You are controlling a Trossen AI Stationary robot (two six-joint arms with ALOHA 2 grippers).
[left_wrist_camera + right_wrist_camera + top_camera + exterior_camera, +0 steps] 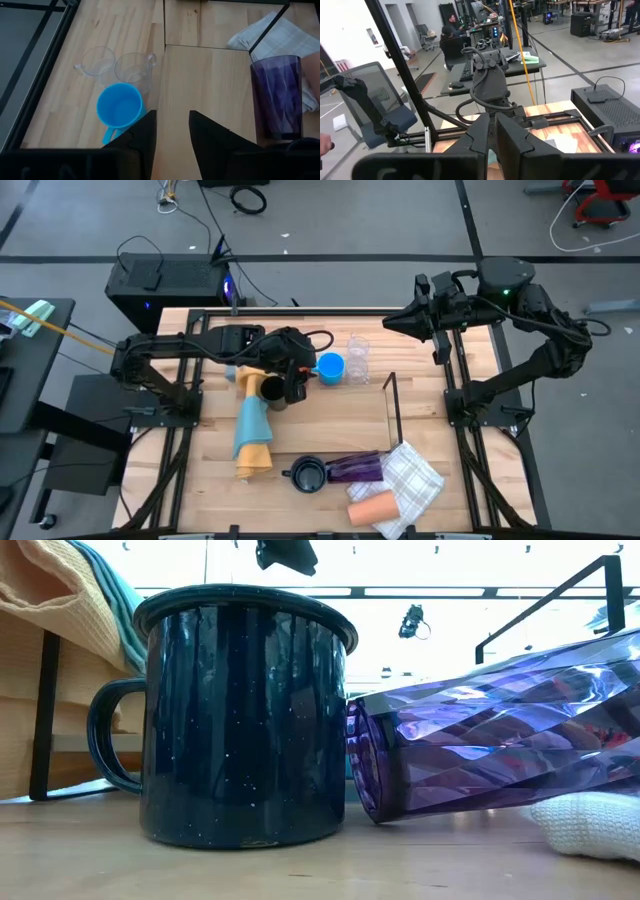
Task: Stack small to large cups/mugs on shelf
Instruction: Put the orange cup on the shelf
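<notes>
Only the high view takes in the whole table (200, 490): the left gripper (300, 380) hovers beside the bright blue cup (330, 367), with the clear glasses (357, 358) just beyond, while the right gripper (392, 321) waits over the far edge. The left wrist view shows that gripper's fingers (142, 137) parted and holding nothing. The right wrist view shows its fingers (482, 132) nearly together, gripping nothing. The low view reveals the dark handled mug (240, 715) upright, touching the toppled purple translucent tumbler (490, 740). The shelf (392, 408) appears as a wooden board with thin black rods, and the peach cup (372, 508) lies on a checked cloth (412, 480).
</notes>
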